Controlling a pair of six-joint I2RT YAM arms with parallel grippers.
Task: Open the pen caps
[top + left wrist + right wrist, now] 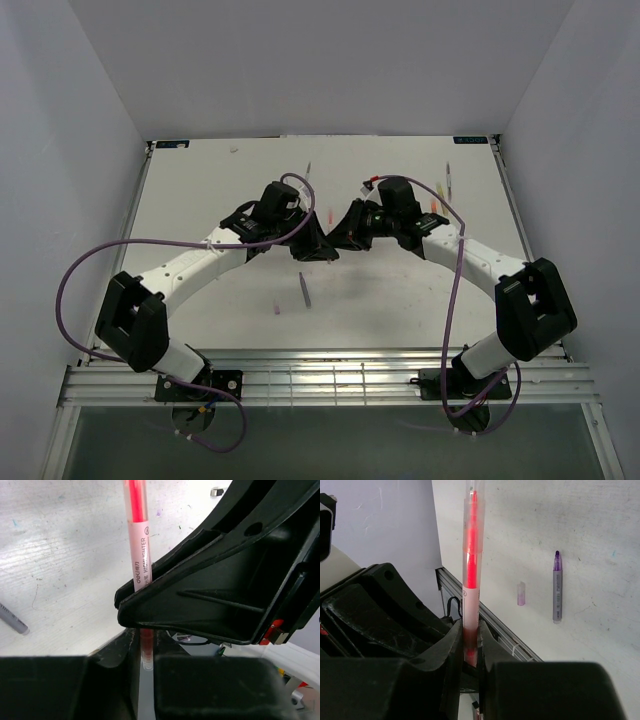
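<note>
The two arms met over the middle of the white table [200, 200], holding a red highlighter [137, 530] between them. The right gripper [470, 630] was clamped on the barrel over its white label. The left gripper [145, 641] had its fingers [115, 665] close on either side of the pen's clear end, gripping it. Nearer the bases, a purple cap [521, 593] lay loose on the table just beside an uncapped purple pen [557, 587], not touching it. A grey pen [12, 620] lay well apart at the back.
</note>
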